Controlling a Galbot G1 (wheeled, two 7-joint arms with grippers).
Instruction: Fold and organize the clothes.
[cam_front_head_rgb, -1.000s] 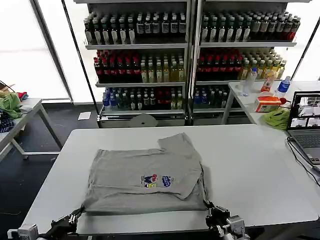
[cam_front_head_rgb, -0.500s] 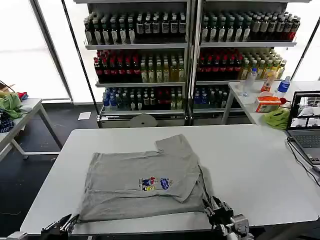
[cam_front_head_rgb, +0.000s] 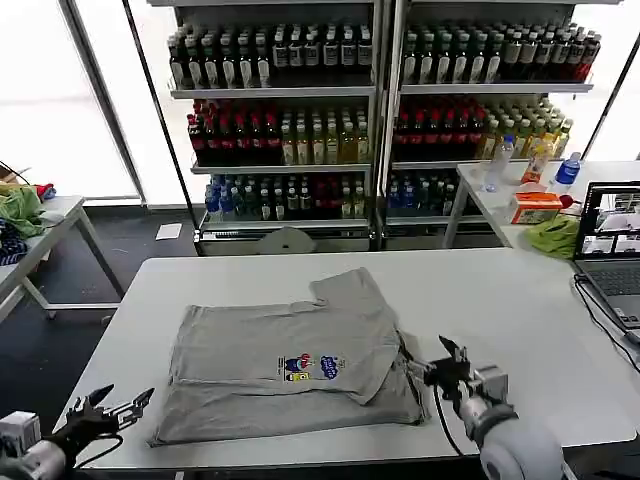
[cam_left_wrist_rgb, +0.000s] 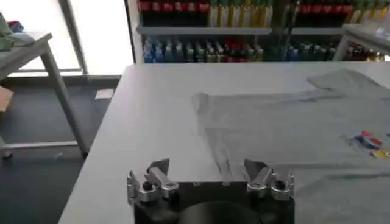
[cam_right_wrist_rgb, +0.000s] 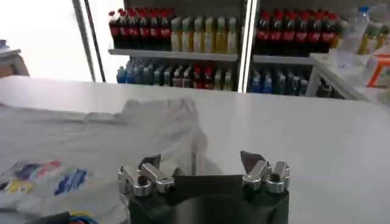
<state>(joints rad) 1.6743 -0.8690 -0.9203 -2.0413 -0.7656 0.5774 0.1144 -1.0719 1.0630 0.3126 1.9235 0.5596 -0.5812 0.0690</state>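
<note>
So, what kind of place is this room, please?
Probably a mock shop or test lab: shelves stocked with bottled drinks stand behind a white table where a grey shirt lies. A laptop sits at the side. The left gripper and right gripper flank the shirt.

A white table (cam_front_head_rgb: 520, 300) carries two things — a grey shirt (cam_front_head_rgb: 290, 365), partly folded, and a laptop.

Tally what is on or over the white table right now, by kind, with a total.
Grey shirts: 1, the shirt lying partly folded on the table
Grippers: 2, the left gripper open off the shirt's near left corner, the right gripper open at its right edge
Laptops: 1, the laptop at the table's right edge
Total: 4
</note>
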